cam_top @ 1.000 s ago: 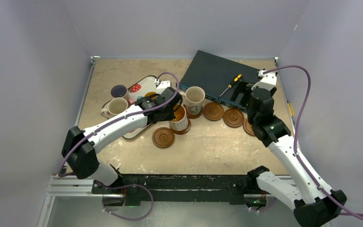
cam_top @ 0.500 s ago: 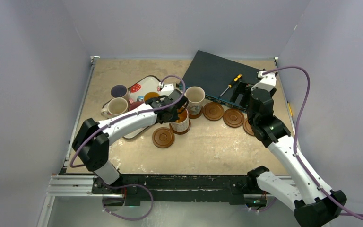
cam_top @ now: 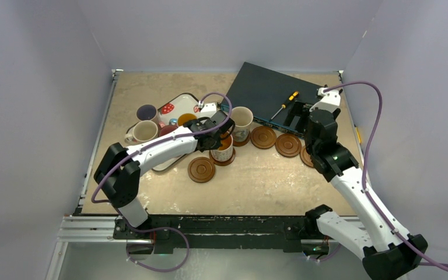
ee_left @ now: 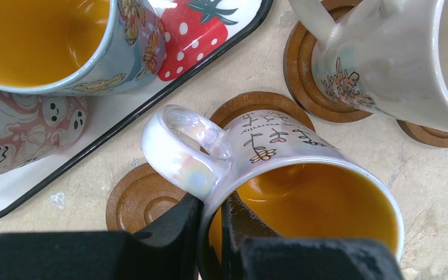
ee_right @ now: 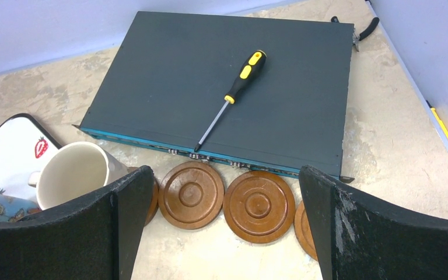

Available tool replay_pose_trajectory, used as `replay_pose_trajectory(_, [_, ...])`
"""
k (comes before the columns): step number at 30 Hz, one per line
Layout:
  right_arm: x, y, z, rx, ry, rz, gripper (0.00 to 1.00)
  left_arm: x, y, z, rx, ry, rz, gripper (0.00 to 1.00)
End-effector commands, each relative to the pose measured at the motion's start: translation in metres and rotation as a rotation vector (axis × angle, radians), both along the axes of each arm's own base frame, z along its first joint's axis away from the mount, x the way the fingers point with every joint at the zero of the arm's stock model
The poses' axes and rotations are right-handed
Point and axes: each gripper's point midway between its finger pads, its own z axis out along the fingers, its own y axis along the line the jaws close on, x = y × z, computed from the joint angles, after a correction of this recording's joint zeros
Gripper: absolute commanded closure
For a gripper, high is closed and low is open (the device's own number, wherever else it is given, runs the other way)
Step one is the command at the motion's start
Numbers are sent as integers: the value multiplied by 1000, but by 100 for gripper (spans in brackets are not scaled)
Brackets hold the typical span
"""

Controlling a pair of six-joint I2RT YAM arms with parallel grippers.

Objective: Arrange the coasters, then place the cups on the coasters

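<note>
TOP: L gripper [cam_top: 219, 139] clamped on rim of floral cup [cam_top: 224, 151], cup over a coaster [cam_top: 231, 161] mid-table; R gripper [cam_top: 300, 119] at right | L WRIST: fingers pinch cup wall nr handle | R WRIST: jaws spread wide, nothing held, over bare coasters [ee_right: 191, 194]

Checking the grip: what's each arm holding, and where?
Left gripper: jaws pinch the mug by its rim, beside the handle. Right gripper: jaws open, nothing held.

White arms [cam_top: 157, 149] — black joints [cam_top: 122, 175], purple cables [cam_top: 375, 111].
</note>
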Motion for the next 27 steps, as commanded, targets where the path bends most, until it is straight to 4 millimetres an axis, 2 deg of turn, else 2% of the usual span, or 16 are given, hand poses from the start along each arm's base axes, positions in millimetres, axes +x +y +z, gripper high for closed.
replay_pose_trajectory(1, [3, 3, 4, 8, -25, 12, 2, 27, -20, 37, -88, -132, 15, 100])
replay_pose_trajectory(27, [5, 8, -2, 3, -2, 35, 2, 33, -18, 25, -35, -134, 5, 100])
